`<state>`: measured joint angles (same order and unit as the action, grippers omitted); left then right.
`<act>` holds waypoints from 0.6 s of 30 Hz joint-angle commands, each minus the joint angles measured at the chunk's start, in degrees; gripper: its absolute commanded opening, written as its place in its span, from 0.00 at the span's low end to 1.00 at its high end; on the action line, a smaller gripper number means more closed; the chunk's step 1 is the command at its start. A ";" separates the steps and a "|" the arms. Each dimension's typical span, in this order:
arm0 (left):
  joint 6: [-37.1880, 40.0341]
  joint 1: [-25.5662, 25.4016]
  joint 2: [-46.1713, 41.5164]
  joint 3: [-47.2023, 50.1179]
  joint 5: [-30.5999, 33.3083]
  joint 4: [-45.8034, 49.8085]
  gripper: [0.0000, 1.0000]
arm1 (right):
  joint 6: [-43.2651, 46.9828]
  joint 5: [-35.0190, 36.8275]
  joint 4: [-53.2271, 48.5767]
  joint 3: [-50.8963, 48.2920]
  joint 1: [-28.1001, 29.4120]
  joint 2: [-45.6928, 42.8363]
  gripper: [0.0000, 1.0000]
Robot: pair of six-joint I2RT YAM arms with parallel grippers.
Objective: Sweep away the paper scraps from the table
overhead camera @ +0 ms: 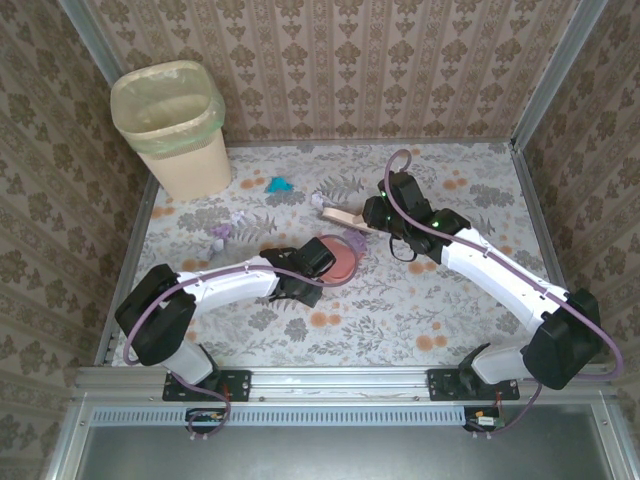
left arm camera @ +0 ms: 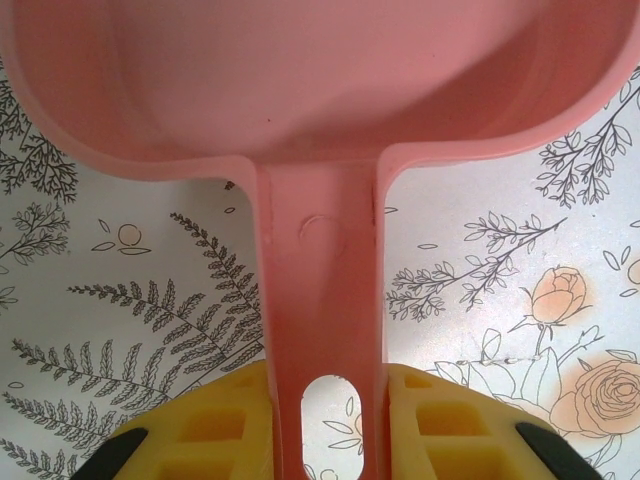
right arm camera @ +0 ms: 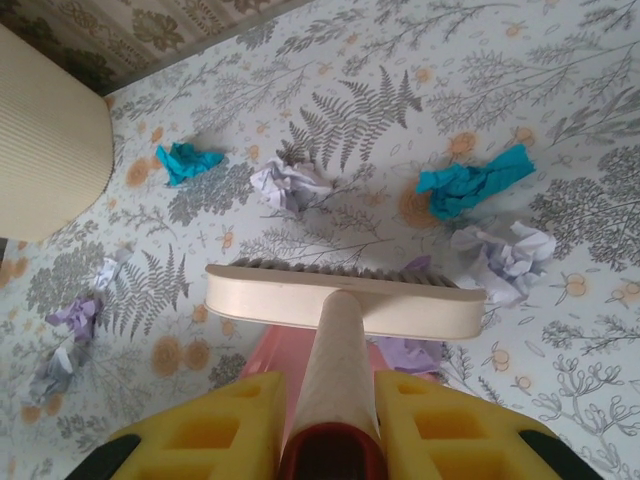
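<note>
Although the table (overhead camera: 400, 320) shows plainly from above, the pink dustpan (overhead camera: 343, 262) at its middle is partly hidden under your left wrist, and its bowl is cut off in the left wrist view. Your left gripper (left arm camera: 325, 425) pinches the dustpan's handle. Your right gripper (right arm camera: 335, 430) clamps the brush (right arm camera: 345, 300) by its handle. The paper scraps (right arm camera: 290, 185) lie scattered just beyond the brush head, with one lilac bit partly tucked under it.
</note>
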<state>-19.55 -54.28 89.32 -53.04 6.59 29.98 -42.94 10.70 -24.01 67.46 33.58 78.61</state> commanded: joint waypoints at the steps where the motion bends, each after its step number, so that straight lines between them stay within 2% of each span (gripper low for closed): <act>1: 1.37 0.23 0.77 -0.62 -0.46 0.95 0.00 | -1.64 -3.35 0.51 2.53 1.61 -0.91 0.00; 8: 1.22 0.10 0.92 -0.40 0.12 0.41 0.00 | -1.44 -3.52 -0.82 1.46 2.47 -6.26 0.00; 14: 1.65 -0.33 1.18 0.33 0.35 -0.83 0.00 | -2.48 3.58 0.21 -2.51 2.46 -12.59 0.00; 18: 1.69 -0.86 1.94 -0.02 0.47 -0.89 0.00 | -0.70 5.59 -0.55 -2.52 2.28 -12.43 0.00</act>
<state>-19.20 -54.54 90.28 -53.01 6.66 29.32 -44.10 12.58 -25.50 65.49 35.99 65.60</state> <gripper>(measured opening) 0.248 0.275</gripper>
